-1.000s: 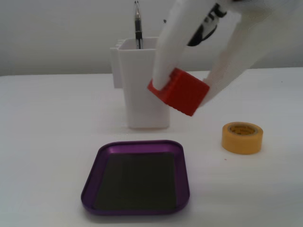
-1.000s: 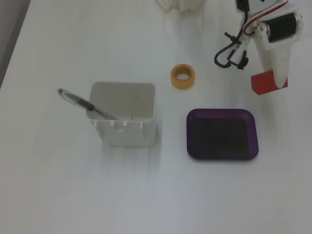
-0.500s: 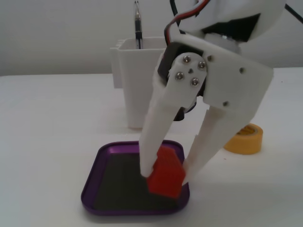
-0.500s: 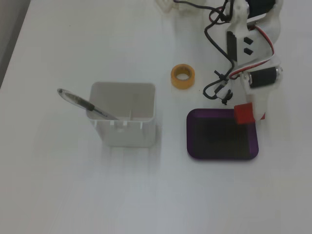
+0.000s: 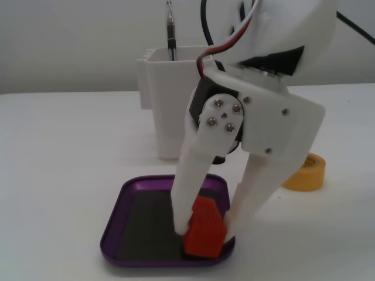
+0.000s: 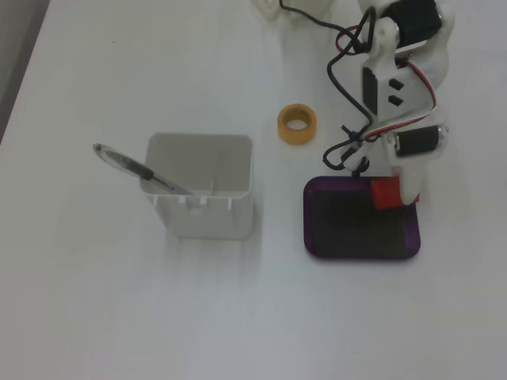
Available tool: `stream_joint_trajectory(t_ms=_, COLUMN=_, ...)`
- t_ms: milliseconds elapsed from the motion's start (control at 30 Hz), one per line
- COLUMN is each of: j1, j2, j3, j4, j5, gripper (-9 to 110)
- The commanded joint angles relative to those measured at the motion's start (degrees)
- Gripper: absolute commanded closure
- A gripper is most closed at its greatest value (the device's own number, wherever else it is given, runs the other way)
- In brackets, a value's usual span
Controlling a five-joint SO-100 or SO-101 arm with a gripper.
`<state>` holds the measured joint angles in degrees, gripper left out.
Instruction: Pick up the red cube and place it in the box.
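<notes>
The red cube is between the two white fingers of my gripper, which is shut on it. It hangs low over the front right corner of the purple box in a fixed view, tilted, at or just above the dark bottom; I cannot tell whether it touches. In the fixed view from above, the cube is at the upper right corner of the box, with the gripper coming down from the arm above it.
A tall white container with a pen stands behind the box; from above, the container is to its left. A yellow tape roll lies near the arm. Cables hang by the arm.
</notes>
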<state>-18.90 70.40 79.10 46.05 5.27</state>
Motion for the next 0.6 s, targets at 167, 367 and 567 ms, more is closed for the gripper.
stream_joint_trajectory(t_ms=167, j1=0.0, j2=0.1, j3=-2.7, j4=-0.8, j5=0.0, gripper=102)
stream_joint_trajectory(t_ms=367, j1=1.9, j2=0.1, j3=-2.7, j4=-0.8, j5=-0.1, gripper=102)
stream_joint_trajectory(t_ms=567, j1=4.1, j2=0.1, j3=-2.7, j4=-0.9, j5=-0.1, gripper=100)
